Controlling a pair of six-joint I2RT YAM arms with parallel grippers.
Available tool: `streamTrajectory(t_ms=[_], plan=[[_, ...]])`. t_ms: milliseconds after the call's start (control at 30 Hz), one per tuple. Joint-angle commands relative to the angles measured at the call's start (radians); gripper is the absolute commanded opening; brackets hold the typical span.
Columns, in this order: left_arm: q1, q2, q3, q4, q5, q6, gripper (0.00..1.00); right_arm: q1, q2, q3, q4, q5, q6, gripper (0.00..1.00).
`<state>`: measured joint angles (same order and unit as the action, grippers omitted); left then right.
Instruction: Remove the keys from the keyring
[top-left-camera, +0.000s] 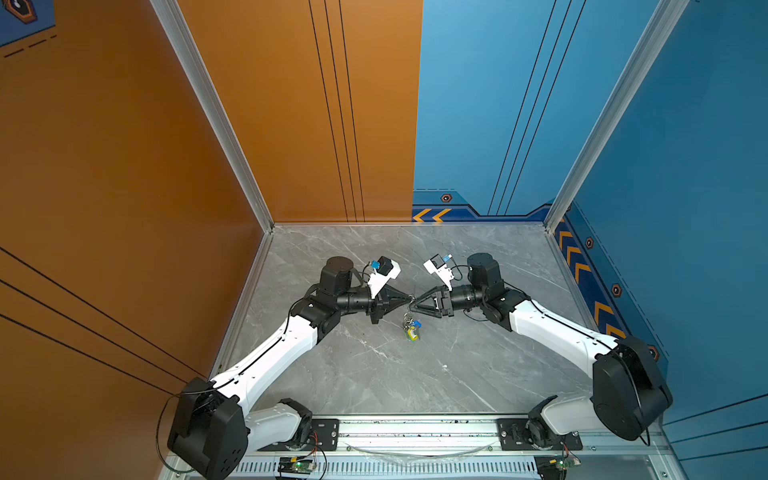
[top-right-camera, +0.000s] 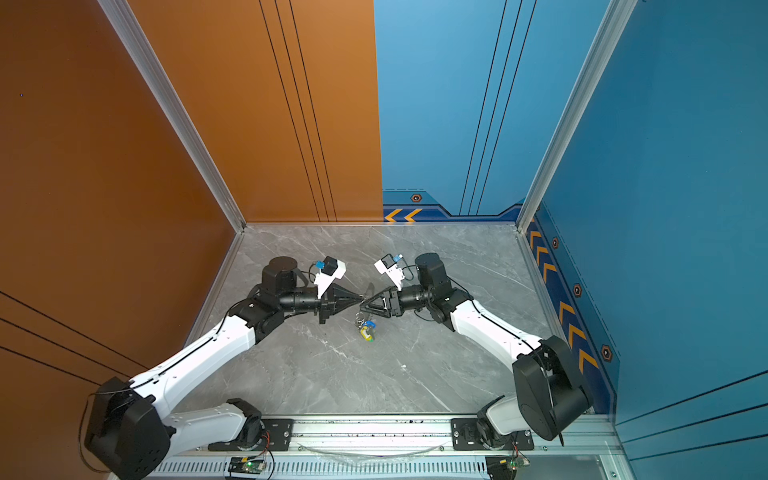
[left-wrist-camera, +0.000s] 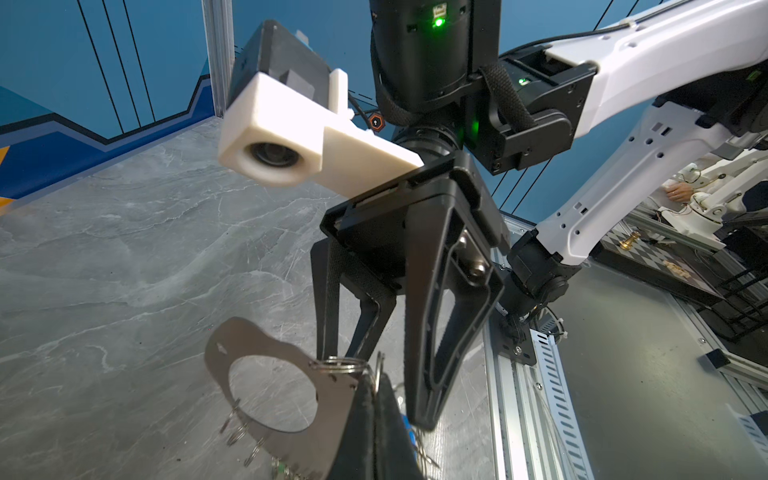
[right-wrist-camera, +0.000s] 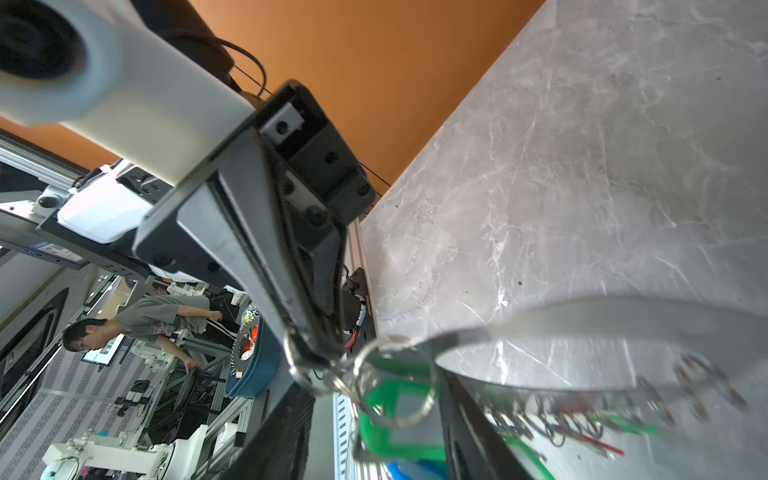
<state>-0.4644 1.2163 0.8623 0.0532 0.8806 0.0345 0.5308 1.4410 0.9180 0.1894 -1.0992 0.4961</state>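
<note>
Keyring (left-wrist-camera: 245, 340), flat grey holed plate, pinched by left fingers (left-wrist-camera: 365, 436); right fingers (left-wrist-camera: 415, 291) apart

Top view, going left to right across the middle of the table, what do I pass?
In order: left wrist camera → left gripper → right gripper → right wrist camera. The keyring and the keys sit where the gripper tips meet, so their place in the order is unclear.
</note>
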Motion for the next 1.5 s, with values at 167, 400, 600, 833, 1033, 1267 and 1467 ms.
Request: streamTrajectory(t_ms=[167, 400, 600, 833, 1033, 1267, 1467], plan=[[0.018, -0.007, 0.024, 0.046, 0.019, -0.013, 0.00, 0.021, 0.034, 0.009, 0.261, -0.078, 0.180, 0.49], [0.025, -0.015, 0.017, 0.050, 0.001, -0.012, 0.00, 0.014, 0.000, -0.002, 0.051, -0.046, 0.045, 0.47], [0.027, -0.022, 0.015, 0.050, -0.003, -0.014, 0.00, 0.000, -0.027, -0.021, 0.038, -0.041, 0.042, 0.44], [0.027, -0.017, 0.003, 0.052, -0.008, -0.015, 0.00, -0.002, -0.056, 0.007, 0.021, -0.051, 0.050, 0.41], [0.026, -0.024, 0.004, 0.061, -0.018, -0.021, 0.00, 0.003, -0.050, 0.010, 0.012, -0.044, 0.047, 0.41], [0.024, -0.029, 0.003, 0.062, -0.017, -0.022, 0.00, 0.009, -0.027, 0.015, 0.036, -0.024, 0.061, 0.30], [0.022, -0.036, -0.003, 0.061, -0.020, -0.022, 0.00, -0.013, -0.026, 0.021, 0.013, 0.001, 0.061, 0.17]])
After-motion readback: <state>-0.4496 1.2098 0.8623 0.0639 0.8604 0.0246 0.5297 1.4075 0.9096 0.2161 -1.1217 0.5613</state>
